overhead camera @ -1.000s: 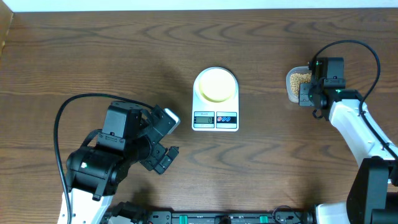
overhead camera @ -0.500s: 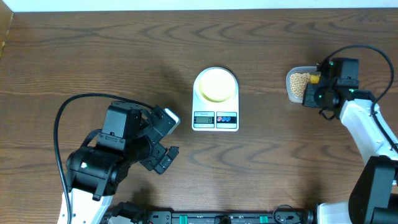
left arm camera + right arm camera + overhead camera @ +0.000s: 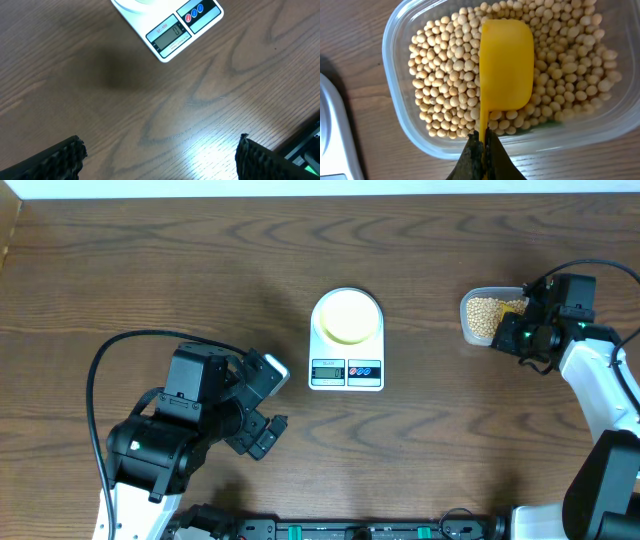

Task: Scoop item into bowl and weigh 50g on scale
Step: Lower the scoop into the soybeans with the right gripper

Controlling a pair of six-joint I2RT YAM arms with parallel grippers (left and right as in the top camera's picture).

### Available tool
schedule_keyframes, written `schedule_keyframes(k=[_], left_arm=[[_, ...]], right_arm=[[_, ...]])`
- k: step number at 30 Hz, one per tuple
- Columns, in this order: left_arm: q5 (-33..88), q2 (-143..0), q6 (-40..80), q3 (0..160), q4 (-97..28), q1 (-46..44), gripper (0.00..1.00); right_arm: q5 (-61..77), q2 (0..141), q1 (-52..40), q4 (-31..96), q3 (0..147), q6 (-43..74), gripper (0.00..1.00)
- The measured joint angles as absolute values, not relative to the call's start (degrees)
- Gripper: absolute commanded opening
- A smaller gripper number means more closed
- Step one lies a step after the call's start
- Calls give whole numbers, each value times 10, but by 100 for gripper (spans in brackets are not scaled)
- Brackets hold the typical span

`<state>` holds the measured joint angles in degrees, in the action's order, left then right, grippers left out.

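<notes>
Tan beans (image 3: 445,80) fill a clear plastic tub (image 3: 400,120), also seen at the right in the overhead view (image 3: 482,314). My right gripper (image 3: 483,150) is shut on the handle of a yellow scoop (image 3: 506,65), whose empty cup lies on its side above the beans. The pale yellow bowl (image 3: 347,317) sits on the white scale (image 3: 346,370) at the table's middle. The scale's display (image 3: 170,36) reads 0. My left gripper (image 3: 160,160) (image 3: 262,430) is open and empty over bare wood, left of and nearer than the scale.
The brown wooden table (image 3: 150,270) stretches around the scale. The right arm's black cable loops above the tub. A corner of the scale (image 3: 332,135) shows at the left of the right wrist view.
My right gripper has turned almost in place, uncovering more of the beans. The left arm has not moved.
</notes>
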<state>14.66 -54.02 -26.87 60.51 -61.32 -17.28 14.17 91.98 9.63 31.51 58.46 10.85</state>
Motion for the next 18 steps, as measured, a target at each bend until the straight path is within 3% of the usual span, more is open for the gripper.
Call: schedule_keyframes(k=[18], left_arm=[[147,-540,-269,605,-613,-173,98]], right_arm=[[168,918,96,342,585,229,1]])
